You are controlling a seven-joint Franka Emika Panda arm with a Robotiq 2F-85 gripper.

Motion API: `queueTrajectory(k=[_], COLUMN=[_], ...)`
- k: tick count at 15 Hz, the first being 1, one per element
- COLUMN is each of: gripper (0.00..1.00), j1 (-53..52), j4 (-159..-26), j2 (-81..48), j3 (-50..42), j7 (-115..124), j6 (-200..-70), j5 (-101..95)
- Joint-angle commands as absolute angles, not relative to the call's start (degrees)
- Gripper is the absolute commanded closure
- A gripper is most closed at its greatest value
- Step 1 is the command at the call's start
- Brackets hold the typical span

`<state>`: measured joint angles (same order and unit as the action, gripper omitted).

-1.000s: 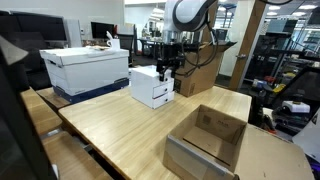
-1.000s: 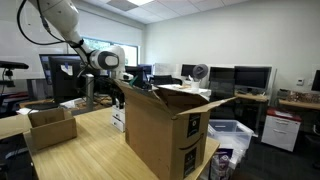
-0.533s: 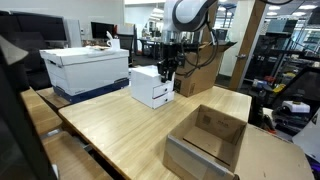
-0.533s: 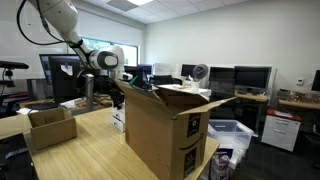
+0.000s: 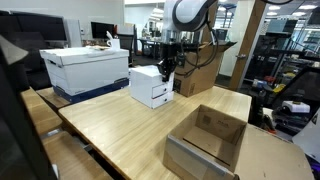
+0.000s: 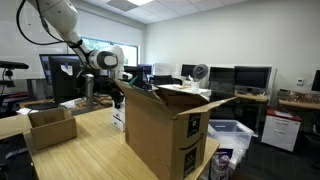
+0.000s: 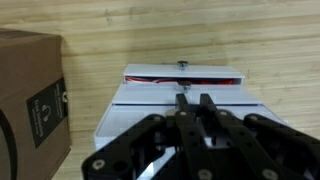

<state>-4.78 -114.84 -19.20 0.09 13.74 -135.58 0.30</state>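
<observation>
One closed gripper [image 7: 190,100] grips knob of drawer unit [image 7: 140,98], cardboard box [image 7: 30,100] close beside.

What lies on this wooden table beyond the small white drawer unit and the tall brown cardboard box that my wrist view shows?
Observer: An open-topped brown cardboard box sits at a corner of the wooden table, well away from the small white drawer unit by the gripper.
Operator: And on the unit's other side?
Observer: A large white lidded box stands there, apart from it.
Operator: Is the tall brown cardboard box closed on top?
Observer: No, its top flaps stand open.
</observation>
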Motion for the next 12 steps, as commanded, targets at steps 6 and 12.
queueTrajectory(k=[6, 12], gripper=[0.94, 0.94], j1=[-5.5, -6.1], j4=[-123.7, -130.1], j2=[-11.9, -6.4], j3=[-0.8, 0.2], j7=[20.5, 25.2], j6=[-137.2, -136.4], j5=[-0.5, -0.3])
